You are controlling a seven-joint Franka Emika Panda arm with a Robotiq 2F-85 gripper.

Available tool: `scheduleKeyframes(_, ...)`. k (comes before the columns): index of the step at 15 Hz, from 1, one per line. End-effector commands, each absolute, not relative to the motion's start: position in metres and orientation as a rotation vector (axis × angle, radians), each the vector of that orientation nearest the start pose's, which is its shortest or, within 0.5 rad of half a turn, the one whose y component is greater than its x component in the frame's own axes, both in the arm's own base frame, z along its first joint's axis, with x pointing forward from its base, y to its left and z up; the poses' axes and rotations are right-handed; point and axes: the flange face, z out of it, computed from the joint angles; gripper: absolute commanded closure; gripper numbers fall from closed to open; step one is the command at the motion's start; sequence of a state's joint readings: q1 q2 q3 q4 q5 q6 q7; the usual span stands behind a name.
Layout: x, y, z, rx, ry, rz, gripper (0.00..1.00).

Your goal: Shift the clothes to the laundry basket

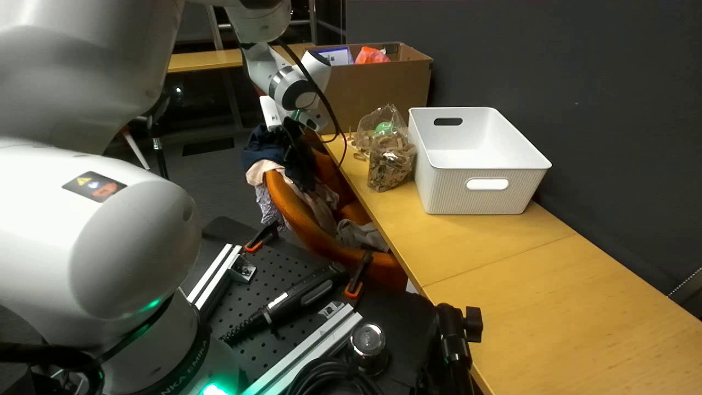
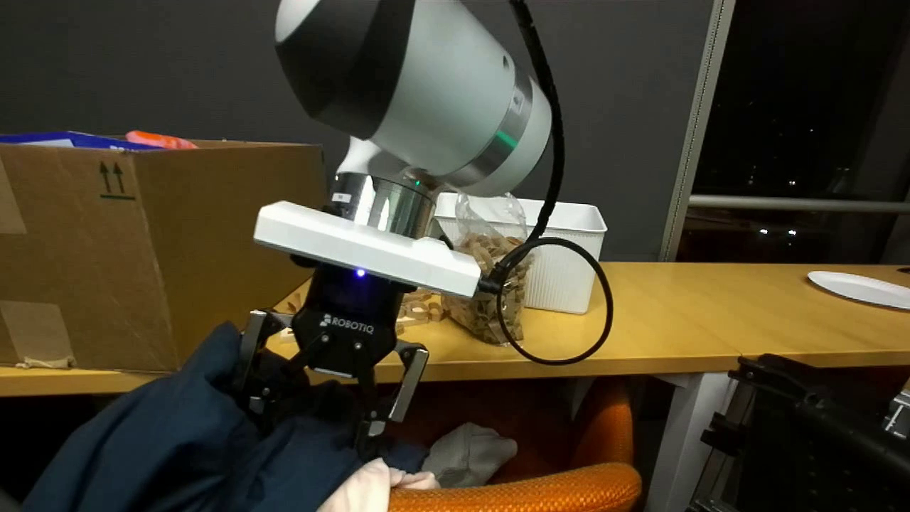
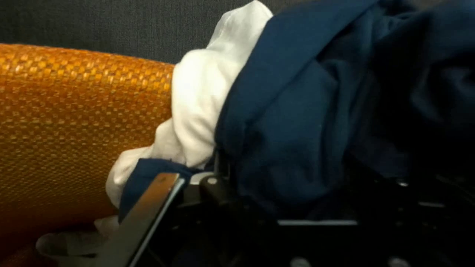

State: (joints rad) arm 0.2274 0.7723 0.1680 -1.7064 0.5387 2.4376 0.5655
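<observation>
The clothes, navy cloth with pale pinkish-beige pieces, lie bunched over the orange chair's edge in both exterior views [image 1: 262,147] [image 2: 163,434]. In the wrist view the navy cloth [image 3: 293,122] fills the middle and right, beside a cream piece [image 3: 200,92]. My gripper [image 2: 315,425] points down into the navy cloth with its fingers spread wide and cloth between them. The fingertips are partly hidden in the folds; one side is lost in darkness in the wrist view. The white laundry basket [image 1: 447,192] stands on the table, and no clothes show in it. It is partly hidden behind the arm and bag [image 2: 561,277].
The orange chair [image 1: 290,206] stands against the wooden table [image 1: 493,241]. A cardboard box [image 1: 378,88] [image 2: 227,242] stands on the table near the gripper. A clear bag of brown pieces [image 1: 390,162] leans by the basket. A black cable loops from the wrist.
</observation>
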Motion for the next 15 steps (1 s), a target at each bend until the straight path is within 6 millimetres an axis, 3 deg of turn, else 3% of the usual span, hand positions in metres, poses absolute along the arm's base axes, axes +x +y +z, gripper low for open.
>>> scheduleKeyframes(1, 0.613, 0.275, 0.144, -2.584, 0.827, 0.31, 0.58)
scheduleKeyframes(5, 0.604, 0.278, 0.144, -2.571, 0.819, 0.273, 0.86)
scheduleKeyframes(7, 0.593, 0.275, 0.16, -2.579, 0.809, 0.238, 0.98)
scheduleKeyframes(13, 0.554, 0.277, 0.229, -2.632, 0.802, 0.104, 0.96)
scheduleKeyframes(15, 0.548, 0.266, 0.255, -2.646, 0.835, 0.071, 0.96)
